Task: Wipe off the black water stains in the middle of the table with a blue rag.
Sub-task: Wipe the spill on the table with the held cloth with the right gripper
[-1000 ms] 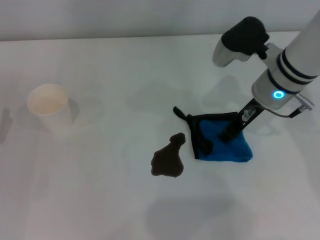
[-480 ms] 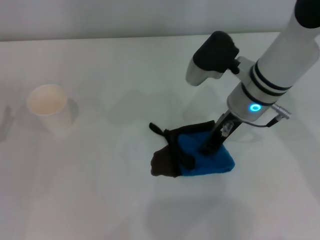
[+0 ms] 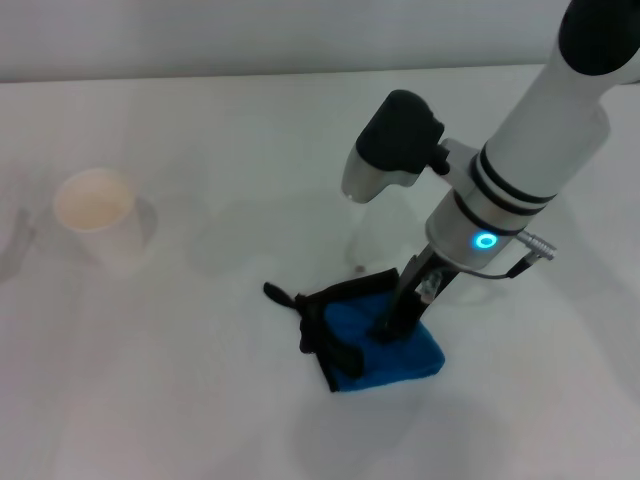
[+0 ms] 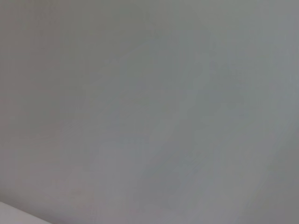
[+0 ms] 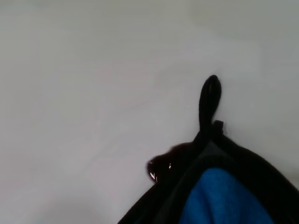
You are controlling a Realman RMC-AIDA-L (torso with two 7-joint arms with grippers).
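The blue rag (image 3: 392,358) lies bunched in the middle of the white table (image 3: 180,400), its black edging and loop turned to the left. My right gripper (image 3: 393,324) points down into the rag's top and is shut on the cloth. In the head view the rag covers the black water stains. The right wrist view shows the blue rag (image 5: 219,198) close up, its loop (image 5: 209,100) sticking out, and a small glossy bit of the black water stains (image 5: 160,166) peeking from under the black edge. My left gripper appears in no view.
A cream paper cup (image 3: 97,214) stands upright at the left of the table. The right arm's white forearm (image 3: 530,150) slants up to the top right corner. The left wrist view holds only a blank grey surface.
My right gripper has dragged the rag leftward and toward the front, from beside the stain to on top of it. The dark puddle, fully visible a second ago, is now covered.
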